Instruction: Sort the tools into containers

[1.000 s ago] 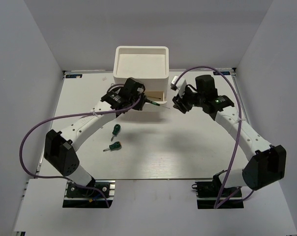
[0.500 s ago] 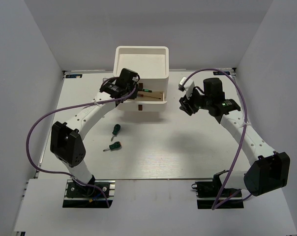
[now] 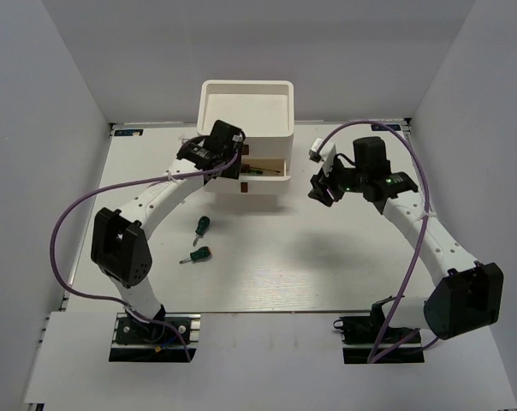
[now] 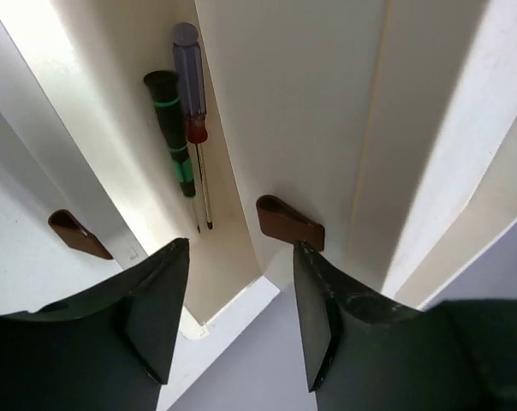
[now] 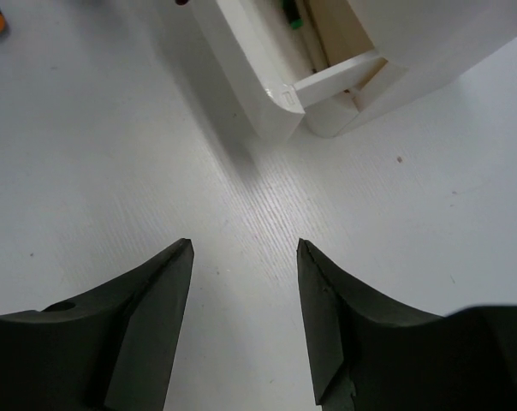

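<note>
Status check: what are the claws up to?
Left claw open at drawer; right claw open, empty. Red-blue screwdriver, black-green screwdriver inside; two stubby screwdrivers on table. Nothing blocking.

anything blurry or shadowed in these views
Left wrist: the two screwdrivers are sharp, the near fingers dark and soft. Right wrist: table grain crisp, a shadow beside the open drawer. Top external: even light, faint arm shadows on the table.

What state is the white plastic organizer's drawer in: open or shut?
Open: the drawer juts out, red-blue-handled screwdriver and black-green screwdriver visible inside.
</note>
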`<state>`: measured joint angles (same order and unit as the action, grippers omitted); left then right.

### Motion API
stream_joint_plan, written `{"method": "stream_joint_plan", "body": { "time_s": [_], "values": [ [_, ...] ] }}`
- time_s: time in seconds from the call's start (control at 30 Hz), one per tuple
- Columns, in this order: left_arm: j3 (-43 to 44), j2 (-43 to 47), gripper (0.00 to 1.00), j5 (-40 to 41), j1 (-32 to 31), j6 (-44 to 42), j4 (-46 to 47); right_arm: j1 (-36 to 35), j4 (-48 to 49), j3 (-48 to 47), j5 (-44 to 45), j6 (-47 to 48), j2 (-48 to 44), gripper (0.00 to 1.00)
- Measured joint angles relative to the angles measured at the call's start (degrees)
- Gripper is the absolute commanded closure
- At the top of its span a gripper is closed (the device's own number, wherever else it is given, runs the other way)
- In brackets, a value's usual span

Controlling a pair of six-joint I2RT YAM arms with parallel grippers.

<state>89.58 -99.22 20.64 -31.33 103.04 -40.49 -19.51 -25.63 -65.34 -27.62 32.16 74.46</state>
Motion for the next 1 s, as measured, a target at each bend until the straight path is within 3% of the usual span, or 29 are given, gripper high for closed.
{"method": "stream_joint_plan", "body": {
  "time_s": [0.07,0.1,0.13,0.17,0.2,0.3,0.4,0.53,0.6,0.83,1.0],
  "values": [
    [-0.28,0.81,0.59,-0.33,0.0,-0.24,0.13,-0.02,-0.52,-0.02,-1.81,0.5,0.72,0.55],
    [-0.52,1.36,0.68,-0.42,0.0,-0.72,0.24,-0.02,-0.81,-0.13,-2.93,0.96,1.2,0.66],
    [-0.83,2.19,0.84,-0.46,-0.04,-2.19,0.26,-0.02,-1.03,-0.24,-4.44,1.53,1.92,0.88],
    [-0.98,2.99,0.9,-0.48,-0.11,-3.23,0.28,-0.02,-1.29,-0.44,-5.99,2.51,2.71,0.96],
    [-1.07,4.02,0.98,-0.44,-0.13,-5.38,0.26,-0.09,-1.29,-0.52,-8.87,3.17,3.76,1.0],
    [-2.73,8.66,0.98,-0.2,-0.26,-16.11,1.88,-0.83,0.24,-0.52,-14.16,6.08,6.29,1.0],
    [-9.75,18.25,0.79,0.59,-0.5,-30.97,3.63,-4.13,4.9,-0.66,-17.2,8.66,10.51,1.0],
    [-20.28,31.41,0.39,2.43,-0.26,-42.1,-0.52,-10.73,9.97,-3.06,-15.1,11.23,18.32,1.0],
    [-24.61,35.5,0.31,3.37,-0.07,-45.35,-3.67,-14.29,12.68,-4.61,-10.19,12.07,22.05,1.0],
    [-33.44,37.92,0.27,4.31,0.0,-48.96,-10.86,-22.69,24.26,-8.79,11.85,12.55,32.35,1.0],
    [-35.67,40.11,0.24,4.76,0.0,-49.51,-12.26,-23.71,27.47,-9.97,20.22,12.41,33.77,1.0]
  ]
}}
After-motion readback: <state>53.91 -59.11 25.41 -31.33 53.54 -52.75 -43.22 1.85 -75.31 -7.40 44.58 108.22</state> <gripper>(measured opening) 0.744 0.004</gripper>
